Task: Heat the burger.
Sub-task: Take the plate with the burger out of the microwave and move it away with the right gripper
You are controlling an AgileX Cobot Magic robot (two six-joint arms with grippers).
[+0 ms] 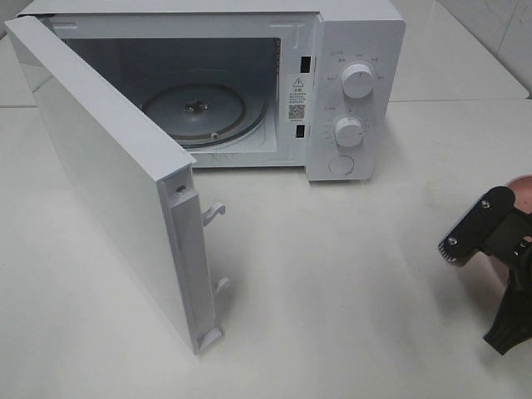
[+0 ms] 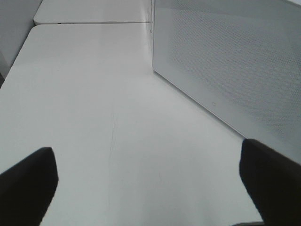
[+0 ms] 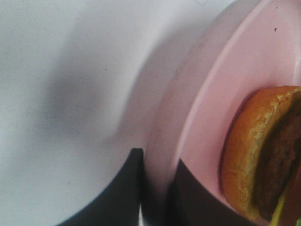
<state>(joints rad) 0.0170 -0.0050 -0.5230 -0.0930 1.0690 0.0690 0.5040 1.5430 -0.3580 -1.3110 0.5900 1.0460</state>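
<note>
The burger [image 3: 263,155], with an orange-brown bun and a dark patty, lies on its side on a pink plate [image 3: 221,80] in the right wrist view. My right gripper [image 3: 158,157] is shut on that plate's rim, one dark finger on each side of it. From the high camera this gripper [image 1: 486,233] sits at the right edge of the table with a sliver of the plate [image 1: 522,187] behind it; the burger is hidden there. My left gripper [image 2: 146,150] stands wide open over bare table, holding nothing, and the high view does not show it.
A white microwave [image 1: 353,100] stands at the back with its door [image 1: 108,174] swung wide toward the front left. Its glass turntable [image 1: 195,112] is bare. The door's perforated outer face [image 2: 235,61] is close beside my left gripper.
</note>
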